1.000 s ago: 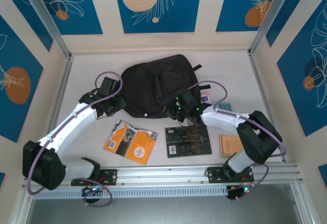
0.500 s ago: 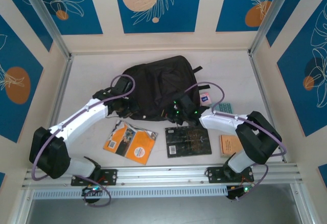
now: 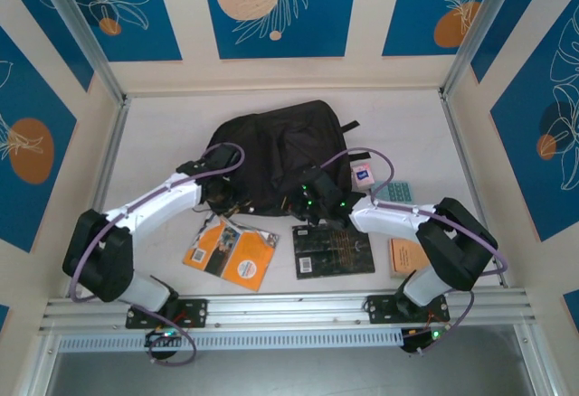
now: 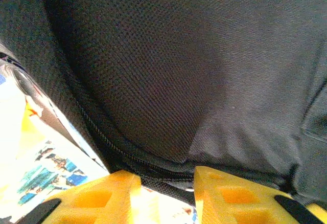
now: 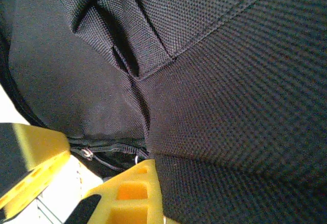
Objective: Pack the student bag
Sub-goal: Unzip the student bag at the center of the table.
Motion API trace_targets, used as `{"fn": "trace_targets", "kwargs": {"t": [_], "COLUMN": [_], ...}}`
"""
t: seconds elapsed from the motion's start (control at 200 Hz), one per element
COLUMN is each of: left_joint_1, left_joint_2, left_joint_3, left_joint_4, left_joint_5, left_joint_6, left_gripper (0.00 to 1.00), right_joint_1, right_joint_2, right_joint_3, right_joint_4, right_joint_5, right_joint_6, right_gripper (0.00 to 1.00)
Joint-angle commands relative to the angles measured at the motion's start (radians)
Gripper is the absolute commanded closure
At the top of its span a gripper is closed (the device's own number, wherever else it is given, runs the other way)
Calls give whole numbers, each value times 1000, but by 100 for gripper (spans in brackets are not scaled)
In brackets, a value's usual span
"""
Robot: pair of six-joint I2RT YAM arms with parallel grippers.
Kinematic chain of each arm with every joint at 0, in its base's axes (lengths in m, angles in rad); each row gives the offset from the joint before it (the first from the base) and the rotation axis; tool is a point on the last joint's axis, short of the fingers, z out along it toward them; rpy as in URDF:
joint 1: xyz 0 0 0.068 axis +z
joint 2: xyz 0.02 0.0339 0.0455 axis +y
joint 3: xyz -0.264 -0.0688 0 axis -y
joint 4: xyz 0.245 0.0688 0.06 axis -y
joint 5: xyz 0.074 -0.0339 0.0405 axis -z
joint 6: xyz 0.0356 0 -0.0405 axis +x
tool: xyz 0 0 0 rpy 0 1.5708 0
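The student bag [image 3: 280,147], a large black fabric backpack, lies flat in the middle of the table. My left gripper [image 3: 232,204] is at its near left edge. In the left wrist view its yellow fingers [image 4: 115,193] stand apart, left gripper [image 4: 167,177] open, with the bag's zipper seam [image 4: 153,170] running across the gap at the tips. My right gripper [image 3: 304,202] is at the bag's near edge, right of the left one. It is shut, and the right gripper [image 5: 110,157] pinches the bag's zipper edge [image 5: 110,147] while black fabric [image 5: 214,81] lies over one fingertip.
An orange book [image 3: 231,251], a flat black book [image 3: 333,249] and a small brown book [image 3: 409,256] lie in a row near the front rail. A teal calculator [image 3: 395,191] and a small white card [image 3: 363,174] sit right of the bag. Walls enclose the table.
My left gripper has moved right along the bag's near edge and its jaws have parted. The right gripper has slid left along the same edge, staying shut, and the bag has shifted slightly.
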Motion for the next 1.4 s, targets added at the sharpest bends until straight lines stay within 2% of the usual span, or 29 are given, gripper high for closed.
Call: {"fn": "trace_targets", "kwargs": {"t": [0.0,0.34,0.59,0.755,1.075,1.395], "left_joint_1": [13,36,43,45,49,82], "left_joint_2": [43,91,61,0,-127,-189], "left_joint_3": [-15,-29,-27,-20,-1,-1], "left_joint_4": [34,69,42,0,-94,-109], "left_joint_5": [-37,-54,-113,-167,-358,-414], "left_joint_6": [-13,16,54,76,134,172], "left_gripper": [68,77,100,100,100,100], "right_joint_1": [17,24,26,26,20,10], "right_joint_2": [-14,-10,-15,-27,-31,-34], "right_joint_3": [-21,-28,-25,-20,12,10], "right_joint_4": [22,40,25,-3,-84,-122], "right_joint_5": [3,-4,10,41,91,114], "right_joint_6": [-2,-7,-15,-28,-65,-61], "right_gripper": [100,100,100,100,100,100]}}
